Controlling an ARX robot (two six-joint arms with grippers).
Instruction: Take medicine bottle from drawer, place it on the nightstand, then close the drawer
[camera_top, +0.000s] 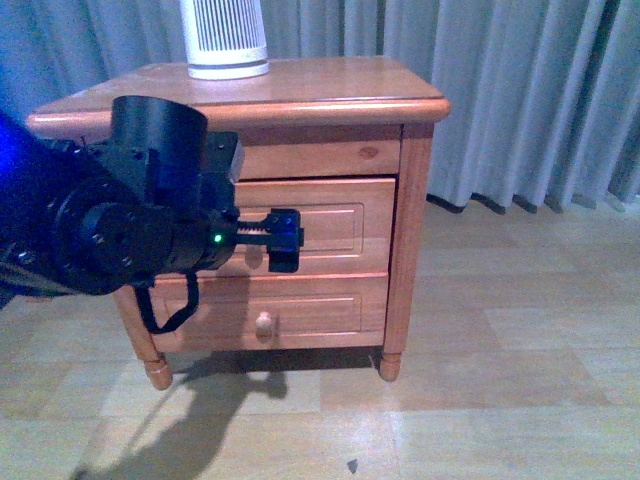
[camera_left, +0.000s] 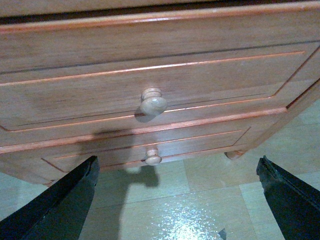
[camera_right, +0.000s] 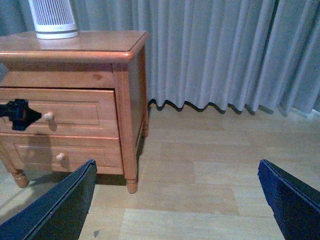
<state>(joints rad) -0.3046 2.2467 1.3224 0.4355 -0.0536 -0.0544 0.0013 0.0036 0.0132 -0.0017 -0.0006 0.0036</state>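
The nightstand (camera_top: 300, 95) stands ahead, reddish-brown with two knobbed drawers. Its upper drawer (camera_top: 330, 225) looks shut or nearly shut. The medicine bottle is hidden in every view. My left gripper (camera_top: 282, 240) is open and empty, right in front of the upper drawer's front. In the left wrist view its fingers (camera_left: 60, 202) spread wide, and the drawer's round knob (camera_left: 152, 102) lies ahead between them, not touched. The right wrist view shows that gripper (camera_right: 18, 114) just beside the knob (camera_right: 48, 116). My right gripper (camera_right: 175, 205) is open and empty over the floor, well away from the nightstand.
A tall white ribbed appliance (camera_top: 224, 38) stands on the nightstand top at the back. The lower drawer (camera_top: 310, 312) with its knob (camera_top: 264, 324) is shut. Grey curtains (camera_top: 520, 90) hang behind and to the right. Pale wood floor (camera_top: 480, 400) lies all round.
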